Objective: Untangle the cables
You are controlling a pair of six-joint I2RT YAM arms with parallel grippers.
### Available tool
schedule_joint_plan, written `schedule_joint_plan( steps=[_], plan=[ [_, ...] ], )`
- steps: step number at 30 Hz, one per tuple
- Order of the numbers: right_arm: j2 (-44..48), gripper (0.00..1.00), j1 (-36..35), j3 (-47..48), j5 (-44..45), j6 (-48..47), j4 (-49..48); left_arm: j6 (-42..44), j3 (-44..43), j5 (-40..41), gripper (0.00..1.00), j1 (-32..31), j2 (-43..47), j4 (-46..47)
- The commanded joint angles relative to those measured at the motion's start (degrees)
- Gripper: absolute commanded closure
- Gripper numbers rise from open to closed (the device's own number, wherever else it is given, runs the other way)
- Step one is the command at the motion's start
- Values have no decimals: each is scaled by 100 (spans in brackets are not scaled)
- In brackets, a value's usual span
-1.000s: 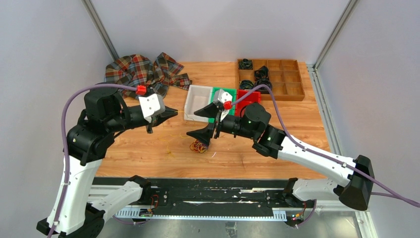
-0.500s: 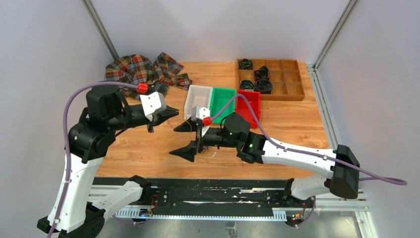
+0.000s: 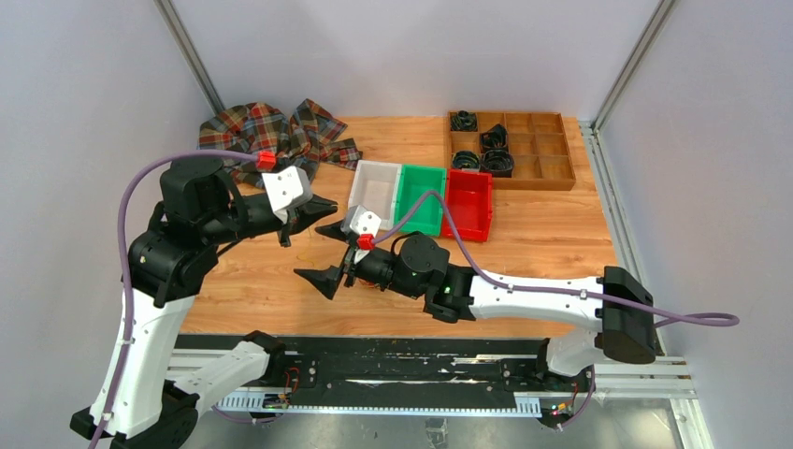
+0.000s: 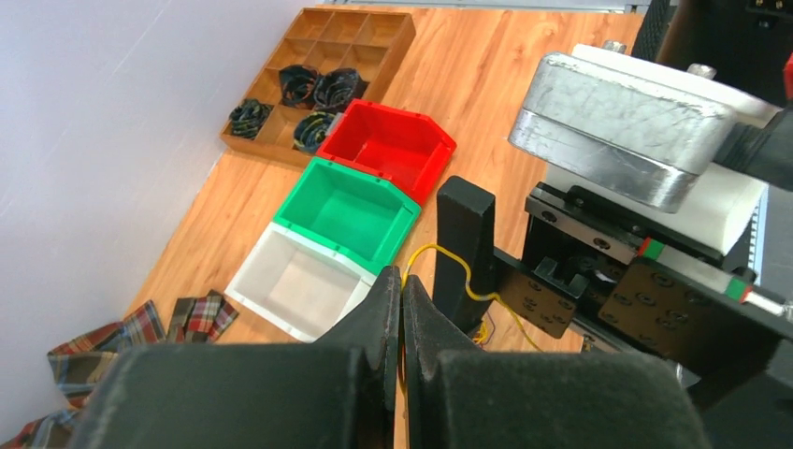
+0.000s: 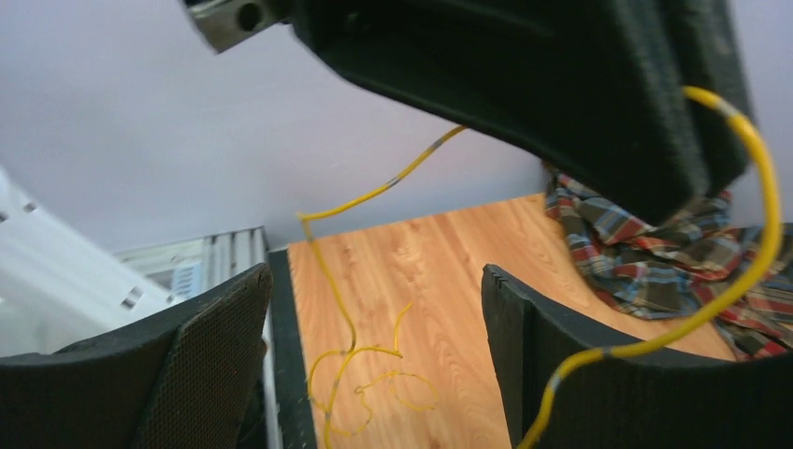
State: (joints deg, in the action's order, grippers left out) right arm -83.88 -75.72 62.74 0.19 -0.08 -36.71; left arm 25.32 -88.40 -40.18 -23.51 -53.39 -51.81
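A thin yellow cable (image 4: 425,247) comes out of my left gripper (image 4: 402,283), which is shut on it above the table. From there it drapes over one finger (image 4: 465,245) of the right gripper and drops toward the table. My right gripper (image 5: 374,365) stands wide open just below and in front of the left gripper (image 3: 329,206), holding nothing. In the right wrist view the yellow cable (image 5: 762,201) curves across the right finger, and loose yellow loops (image 5: 360,374) lie on the wood between the jaws. From above, the right gripper (image 3: 309,252) and its wrist hide the rest of the cables.
White (image 3: 374,182), green (image 3: 421,192) and red (image 3: 468,201) bins stand in a row behind the grippers. A wooden compartment tray (image 3: 538,159) with black coils is at the back right. A plaid cloth (image 3: 266,136) lies at the back left.
The right arm has swung left and toward the near edge, bringing its open jaws under the left gripper. The left gripper has stayed shut and almost still.
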Motion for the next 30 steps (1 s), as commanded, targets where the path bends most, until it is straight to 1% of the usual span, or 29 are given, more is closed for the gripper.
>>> schedule_joint_plan(
  steps=[1, 4, 5, 6, 7, 8, 9, 10, 12, 14, 16, 17, 21, 22, 24, 25, 28, 30],
  plan=[
    [-232, 18, -215, 221, 969, -413, -660, -434, -101, 255, 100, -40, 104, 459],
    [-411, 23, -288, 337, 1251, -659, -782, -700, -81, 426, 100, -40, 126, 724],
    [-456, 27, -303, 377, 1338, -738, -812, -764, -87, 477, 100, -44, 127, 767],
    [-481, 34, -310, 398, 1473, -807, -838, -788, -94, 523, 100, -46, 127, 780],
    [-474, 45, -320, 398, 1604, -836, -876, -787, -100, 568, 100, -40, 134, 786],
    [-445, 66, -318, 365, 1698, -920, -926, -781, -102, 610, 100, -44, 150, 783],
    [-386, 90, -318, 298, 1806, -980, -983, -762, -92, 664, 100, -43, 167, 786],
    [-279, 98, -321, 227, 1969, -992, -1079, -746, -76, 726, 100, -41, 182, 787],
    [-65, 99, -295, 82, 2144, -966, -1162, -759, -28, 861, 100, -40, 209, 780],
    [178, 100, -139, 61, 2223, -778, -872, -785, 48, 993, 99, -40, 214, 787],
    [465, 100, 144, 88, 2171, -413, -420, -857, 112, 1098, 96, -40, 215, 785],
    [599, 100, 315, 69, 2136, -280, -202, -920, 144, 1134, 91, -45, 219, 784],
    [1120, 100, 1124, 56, 1699, 178, 818, -997, 317, 1129, 61, -40, 285, 783],
    [1241, 99, 1326, 54, 1547, 234, 1071, -991, 363, 1146, 48, -43, 304, 786],
    [1399, 100, 1722, -11, 1430, 287, 1461, -968, 427, 1177, 11, -41, 334, 778],
    [1463, 100, 1909, -87, 1396, 290, 1600, -949, 448, 1206, 4, -42, 344, 783],
    [1625, 99, 2510, -354, 1414, 361, 1750, -941, 500, 1303, 1, -41, 397, 778],
    [1670, 100, 2913, -527, 1406, 469, 1746, -982, 580, 1421, 1, -40, 452, 773]
  ],
)
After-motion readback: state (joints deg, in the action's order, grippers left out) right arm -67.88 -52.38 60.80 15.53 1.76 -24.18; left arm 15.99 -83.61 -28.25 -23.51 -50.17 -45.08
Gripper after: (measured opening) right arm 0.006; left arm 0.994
